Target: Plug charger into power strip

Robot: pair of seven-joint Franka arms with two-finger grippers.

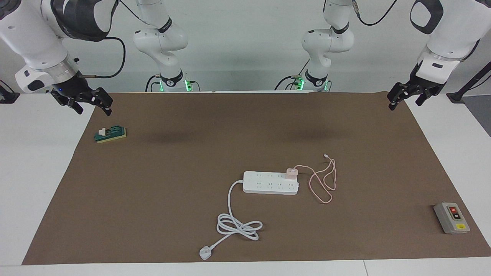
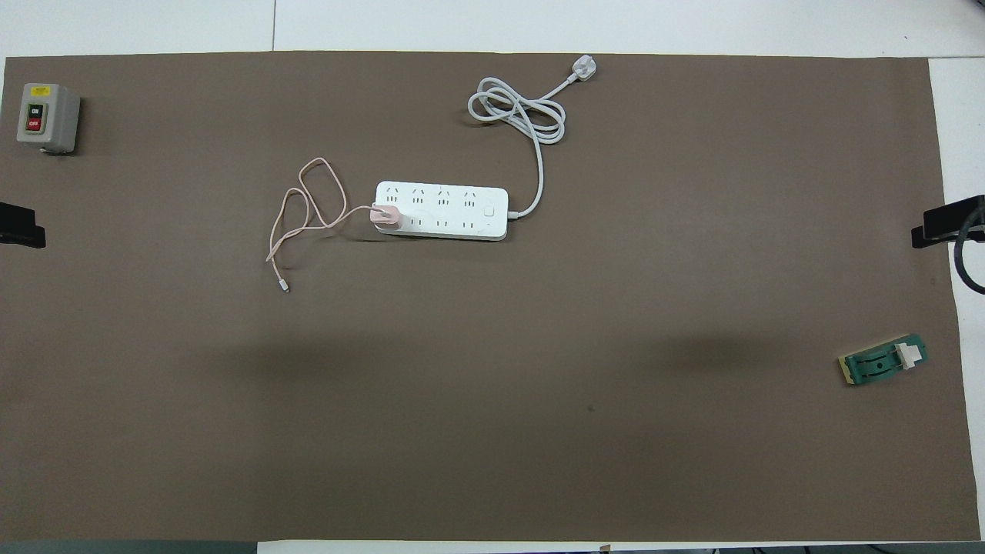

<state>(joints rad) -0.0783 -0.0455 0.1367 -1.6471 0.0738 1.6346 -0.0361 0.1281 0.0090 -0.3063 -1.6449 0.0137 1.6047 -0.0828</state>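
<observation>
The white power strip [image 1: 270,183] [image 2: 442,210] lies flat mid-table on the brown mat. The small pink charger [image 1: 291,173] [image 2: 384,216] sits upright in a socket at the strip's end toward the left arm. Its thin pink cable [image 1: 324,184] [image 2: 308,208] loops loosely on the mat beside it. My left gripper [image 1: 406,100] [image 2: 23,235] hangs open and empty over the middle of the mat's left edge. My right gripper [image 1: 94,109] [image 2: 943,227] waits open and empty over the mat's edge at the right arm's end.
The strip's thick white cord [image 1: 238,226] [image 2: 517,111] coils farther from the robots and ends in a white plug [image 1: 205,253] [image 2: 583,69]. A grey switch box [image 1: 451,217] [image 2: 48,117] stands at the left arm's end. A green block [image 1: 110,134] [image 2: 885,365] lies near the right gripper.
</observation>
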